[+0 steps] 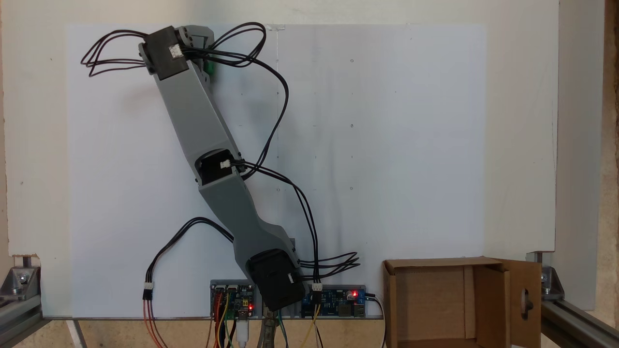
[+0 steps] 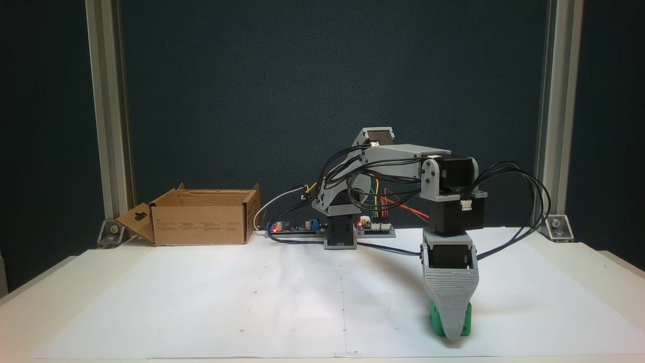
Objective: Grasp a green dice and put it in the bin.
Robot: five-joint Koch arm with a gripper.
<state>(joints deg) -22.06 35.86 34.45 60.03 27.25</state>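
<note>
The green dice sits low on the white paper at the front right, and the grey front finger of my gripper covers most of it. The jaws stand one behind the other around the dice, so whether they press on it cannot be read. From above, a sliver of the green dice peeks out beside the wrist motor at the top left. The bin, an open brown cardboard box, stands at the bottom right there, and the bin is at the back left in the side-on fixed view.
Circuit boards with red lights and bundled wires sit by the arm's base. Black cables loop out from the wrist. Aluminium frame posts stand at the table's corners. White paper covers the table.
</note>
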